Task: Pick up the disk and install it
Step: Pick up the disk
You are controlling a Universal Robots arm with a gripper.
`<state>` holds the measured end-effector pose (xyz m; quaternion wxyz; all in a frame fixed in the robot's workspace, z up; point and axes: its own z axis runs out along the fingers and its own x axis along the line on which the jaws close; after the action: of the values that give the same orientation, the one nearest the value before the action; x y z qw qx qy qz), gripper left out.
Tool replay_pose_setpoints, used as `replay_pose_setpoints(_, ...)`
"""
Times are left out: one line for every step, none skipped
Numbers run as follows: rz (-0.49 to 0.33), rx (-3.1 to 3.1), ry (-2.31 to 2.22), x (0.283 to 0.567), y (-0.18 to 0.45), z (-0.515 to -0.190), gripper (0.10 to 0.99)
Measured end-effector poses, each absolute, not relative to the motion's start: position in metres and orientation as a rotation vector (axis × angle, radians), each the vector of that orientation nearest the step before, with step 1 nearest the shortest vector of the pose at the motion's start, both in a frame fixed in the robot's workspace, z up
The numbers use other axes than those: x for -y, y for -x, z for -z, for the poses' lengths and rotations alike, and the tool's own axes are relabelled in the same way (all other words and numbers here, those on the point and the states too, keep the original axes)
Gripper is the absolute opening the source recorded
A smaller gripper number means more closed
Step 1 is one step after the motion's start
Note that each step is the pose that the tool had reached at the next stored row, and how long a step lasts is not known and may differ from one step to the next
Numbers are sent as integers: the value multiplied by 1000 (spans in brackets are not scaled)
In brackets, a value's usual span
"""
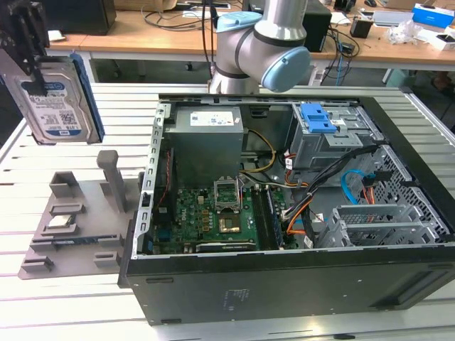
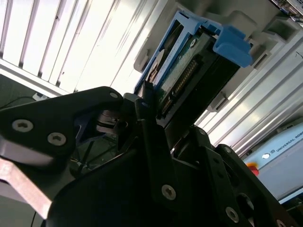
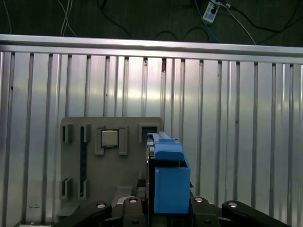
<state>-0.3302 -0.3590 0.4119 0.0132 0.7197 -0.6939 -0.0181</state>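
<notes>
We log the gripper pinched shut on the disk, which hangs upright in the air at the exterior view's left. It is above the grey fixture plate and well apart from the open computer case to the right. In the second wrist view the black fingers flank the disk's blue carrier rail, but the contact is hidden, so the grip appears to fall on its flat faces. The small square chip sits in its pocket on the plate, and the blue-latched drive bay stands at the case's far right.
</notes>
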Motion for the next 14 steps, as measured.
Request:
replay_pose_setpoints(57,2162,-2242,359,330,-414,365)
replay_pose_setpoints(57,2162,-2242,358,330,-417,365)
replay_pose_setpoints(57,2162,-2242,358,330,-418,365)
replay_pose_setpoints(57,2162,-2242,358,330,-420,365)
replay_pose_setpoints(57,2162,-2242,358,330,-422,365)
replay_pose_setpoints(57,2162,-2242,358,330,-424,365)
replay_pose_setpoints(57,2162,-2242,357,330,-425,365)
replay_pose_setpoints(57,2162,-2242,357,330,-428,365)
replay_pose_setpoints(57,2162,-2242,357,330,-430,365)
replay_pose_setpoints(57,2162,-2242,357,330,-432,365)
replay_pose_setpoints(57,2162,-2242,357,330,-433,365)
replay_pose_setpoints(57,2162,-2242,357,330,-435,365)
replay_pose_setpoints(57,2162,-2242,356,330,-436,365)
replay_pose_setpoints(57,2162,-2242,356,330,-438,365)
